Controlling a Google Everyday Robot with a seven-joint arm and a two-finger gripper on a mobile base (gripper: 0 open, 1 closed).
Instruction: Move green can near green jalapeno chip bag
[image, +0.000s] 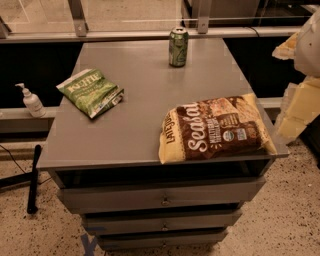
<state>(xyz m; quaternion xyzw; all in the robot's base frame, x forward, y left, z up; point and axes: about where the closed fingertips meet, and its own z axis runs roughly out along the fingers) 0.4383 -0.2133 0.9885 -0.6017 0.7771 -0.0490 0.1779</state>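
The green can (178, 46) stands upright at the far middle of the grey cabinet top (140, 125). The green jalapeno chip bag (90, 91) lies flat at the left of the top, well apart from the can. My gripper (298, 107) is a pale, blurred shape at the right edge of the view, beyond the cabinet's right side. It is far from both the can and the green bag and touches nothing on the top.
A large brown and yellow "Sea Salt" chip bag (215, 128) lies at the front right, overhanging the front edge. The cabinet has drawers (162, 200) below. A hand-pump bottle (32, 101) stands on a ledge to the left. A window rail (150, 34) runs behind.
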